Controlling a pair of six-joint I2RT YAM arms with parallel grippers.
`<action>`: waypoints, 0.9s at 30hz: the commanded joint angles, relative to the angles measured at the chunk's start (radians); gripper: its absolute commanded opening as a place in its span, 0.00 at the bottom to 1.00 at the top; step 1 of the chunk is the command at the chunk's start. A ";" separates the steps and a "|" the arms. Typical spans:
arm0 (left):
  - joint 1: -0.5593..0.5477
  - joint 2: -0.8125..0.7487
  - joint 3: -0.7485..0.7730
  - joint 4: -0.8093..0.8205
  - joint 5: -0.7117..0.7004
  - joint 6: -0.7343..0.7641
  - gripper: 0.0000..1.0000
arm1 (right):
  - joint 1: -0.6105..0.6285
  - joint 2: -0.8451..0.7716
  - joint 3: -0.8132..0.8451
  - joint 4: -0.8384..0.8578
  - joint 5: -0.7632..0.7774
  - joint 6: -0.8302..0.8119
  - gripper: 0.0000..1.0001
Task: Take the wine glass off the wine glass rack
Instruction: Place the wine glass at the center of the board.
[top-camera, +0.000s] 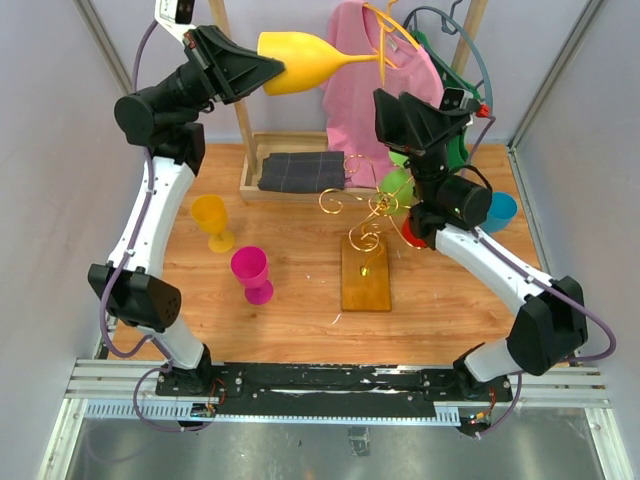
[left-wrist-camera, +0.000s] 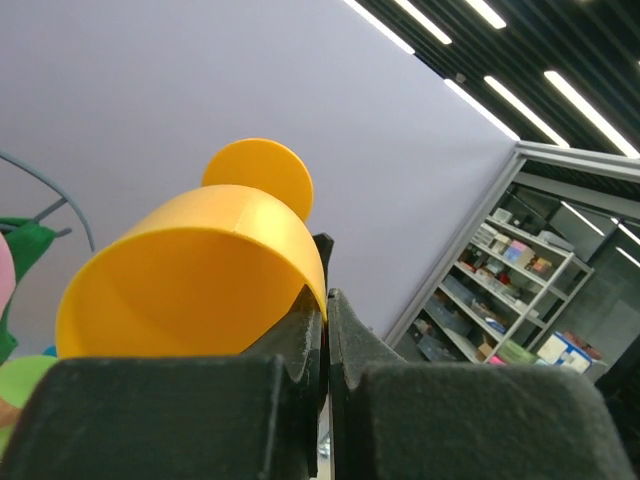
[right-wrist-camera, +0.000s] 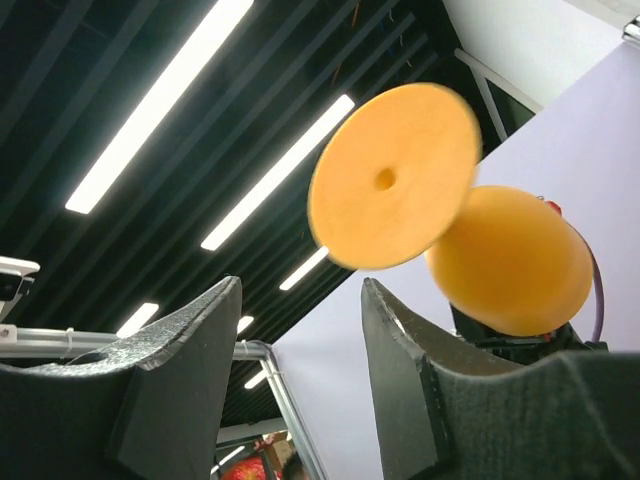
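The left end effector (top-camera: 278, 72) is clamped tight on the rim of the yellow wine glass (top-camera: 300, 62), its jaws pressed almost together on the thin wall of the bowl. The glass is held high in the air and lies sideways, with its foot pointing toward the right arm, well above and behind the gold wire wine glass rack (top-camera: 365, 215), which stands on the wooden surface (top-camera: 300, 310). The right end effector (top-camera: 382, 98) sits by the foot with its jaws spread apart. In the right wrist view the foot disc (right-wrist-camera: 395, 190) floats above the parted fingers (right-wrist-camera: 190, 350), touching neither.
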 joint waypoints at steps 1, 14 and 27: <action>0.014 -0.038 0.058 0.001 -0.011 0.042 0.00 | 0.011 -0.054 -0.029 0.084 -0.016 -0.040 0.53; 0.108 -0.069 0.132 -0.015 -0.017 0.093 0.00 | 0.012 -0.182 -0.038 0.005 -0.155 -0.103 0.57; 0.173 -0.166 0.174 -0.969 -0.139 1.108 0.00 | 0.011 -0.397 0.136 -0.648 -0.311 -0.457 0.59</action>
